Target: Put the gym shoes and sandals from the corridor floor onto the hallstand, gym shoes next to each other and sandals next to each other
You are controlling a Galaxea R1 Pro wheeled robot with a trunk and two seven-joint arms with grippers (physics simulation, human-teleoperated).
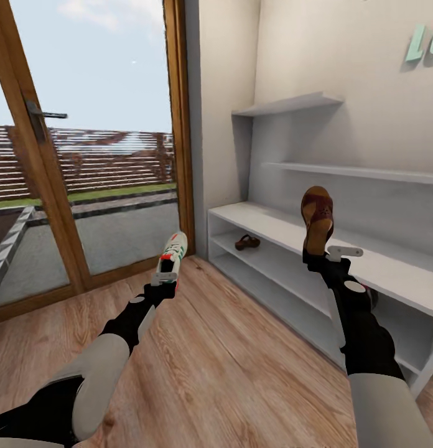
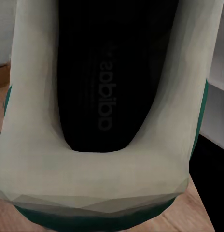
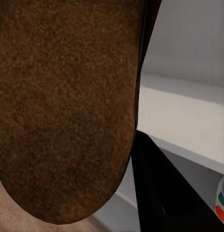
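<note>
- Between the glass door [image 1: 86,155] and the hallstand [image 1: 391,267], you had a broad stretch of bare corridor floor [image 1: 241,361] ahead of both arms.
- Your left gripper [image 1: 165,278] was clamped on the heel of a gym shoe [image 1: 172,252], held toe-up above the floor, near the door frame's foot and clear of the rack's end.
- Your right gripper [image 1: 317,256] was closed on a sandal's [image 1: 317,219] heel, holding it upright over the front edge of the hallstand's top bench.
- A second sandal [image 1: 247,242] lay in the upper shelf slot, near its left end.
- The right wrist view showed another gym shoe [image 3: 221,200] low at the rack's edge; which shelf, you couldn't tell.
- The held shoe was white with green stripes and red-orange trim; the sandal dark brown, with a tan footbed [image 3: 68,106].
- The insole [image 2: 112,72] read "adidas"; teal wall letters [image 1: 425,42] were cut off, only "L" legible.
</note>
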